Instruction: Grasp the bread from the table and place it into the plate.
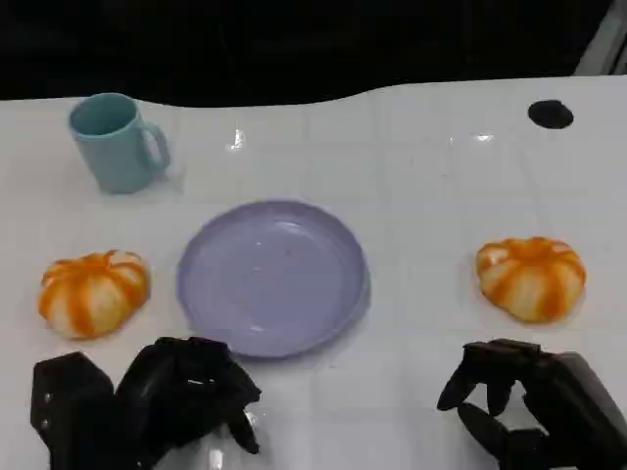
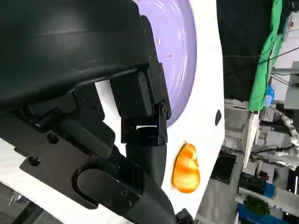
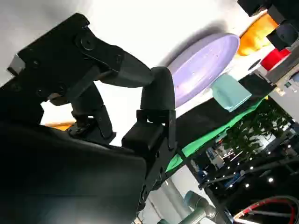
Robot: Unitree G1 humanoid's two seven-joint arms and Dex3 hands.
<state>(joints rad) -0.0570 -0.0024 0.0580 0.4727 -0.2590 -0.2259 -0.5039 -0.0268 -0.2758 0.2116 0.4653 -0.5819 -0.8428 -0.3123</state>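
Fingers (image 1: 220, 397) of the black left hand (image 1: 162, 401) are curled in and hold nothing. Fingers (image 1: 470, 382) of the black right hand (image 1: 534, 406) hang bent and a little apart, and they hold nothing too. Both hands sit low at the near edge of the white counter (image 1: 431, 176).

Two round orange-and-white striped bread rolls lie on the counter. One bread roll (image 1: 93, 292) is just beside the round purple plate (image 1: 272, 276), on its left. The other bread roll (image 1: 531, 277) is on the right, well apart from the plate. The plate has nothing on it.

What could go wrong? The bread looks soft and round, so a hard squeeze might squash it, and a weak hold might let it roll away. The left hand would need to open first, or it may just push the roll along the counter. A fast swing could bump the plate's rim and slide it. A light blue mug (image 1: 116, 142) stands behind the left roll, and a high reach might knock it over.
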